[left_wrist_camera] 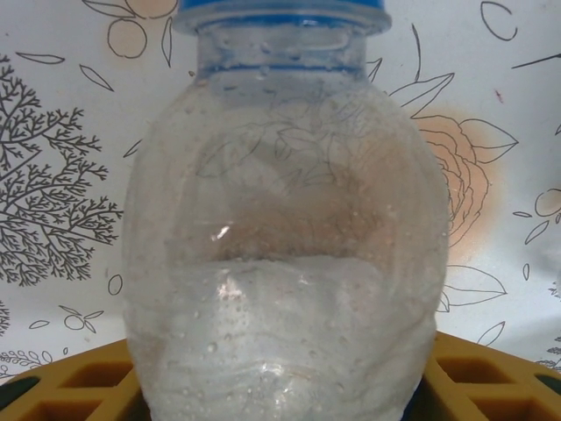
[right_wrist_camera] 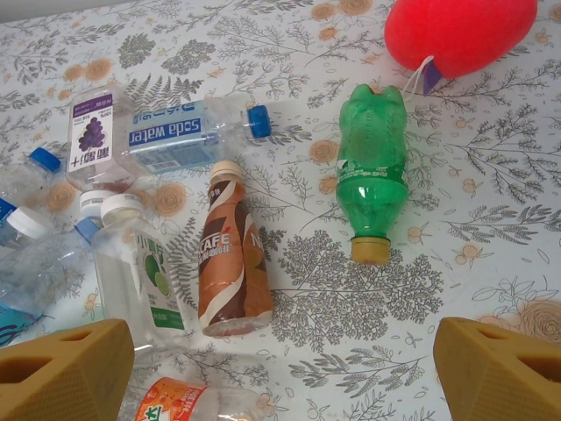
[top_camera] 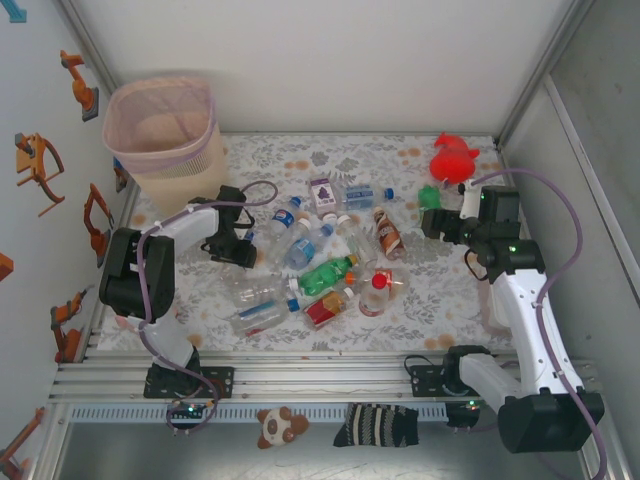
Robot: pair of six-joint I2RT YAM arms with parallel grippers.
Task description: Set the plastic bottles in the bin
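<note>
Over a dozen plastic bottles (top_camera: 320,262) lie strewn mid-bench (top_camera: 430,300), apart from the bin (top_camera: 178,180), which stands upright at the 10 o'clock corner in the top view. Left fingers (left_wrist_camera: 83,386) are clenched on a clear blue-capped bottle (left_wrist_camera: 280,263) at the pile's 9 o'clock edge. In the wrist view its cap points to 12. Right fingers (right_wrist_camera: 66,368) are released, spread wide above the bench. A green bottle (right_wrist_camera: 372,167) lies at 1 o'clock from them, gold cap toward 6, its base just beside the red plush toy (right_wrist_camera: 460,31). A brown coffee bottle (right_wrist_camera: 232,263) lies at 11 o'clock, with a soda water bottle (right_wrist_camera: 175,140) beyond it.
</note>
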